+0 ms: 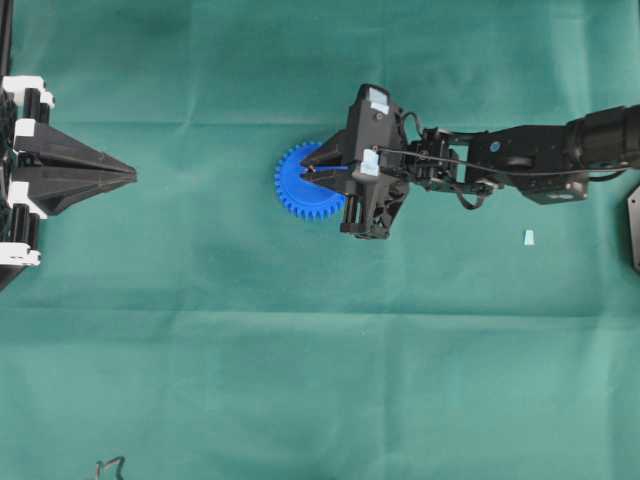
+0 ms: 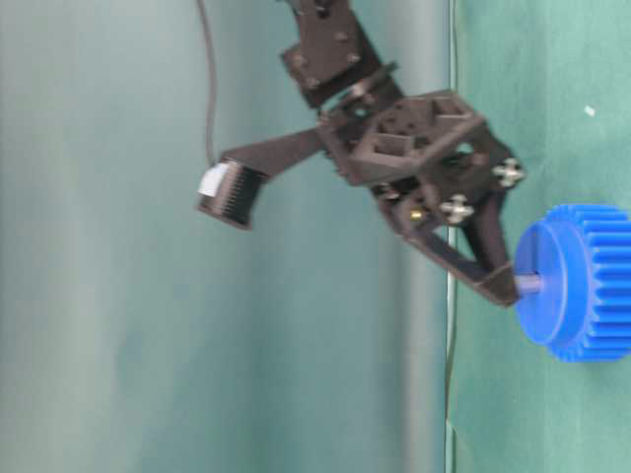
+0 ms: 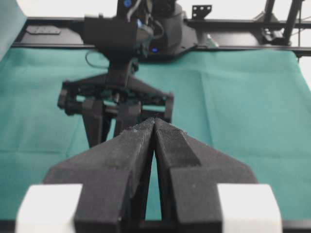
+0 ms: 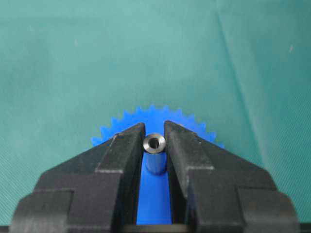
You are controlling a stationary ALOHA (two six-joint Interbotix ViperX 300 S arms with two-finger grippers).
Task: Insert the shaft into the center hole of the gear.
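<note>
The blue gear (image 1: 298, 190) lies flat on the green cloth near the middle. My right gripper (image 1: 312, 168) hangs over its hub, shut on the shaft (image 4: 154, 151), a short silvery pin standing upright between the fingertips. In the table-level view the shaft (image 2: 529, 283) reaches from the gripper tip (image 2: 503, 289) to the face of the gear's hub (image 2: 552, 286). The shaft covers the center hole, and I cannot tell how deep it sits. In the right wrist view the gear's teeth (image 4: 146, 115) show beyond the jaws. My left gripper (image 1: 130, 176) rests at the far left, shut and empty, its tips (image 3: 154, 122) touching.
A small pale blue chip (image 1: 528, 237) lies on the cloth to the right of the gear, below the right arm (image 1: 530, 155). A dark plate (image 1: 634, 225) sits at the right edge and a loose cable end (image 1: 110, 466) at the bottom left.
</note>
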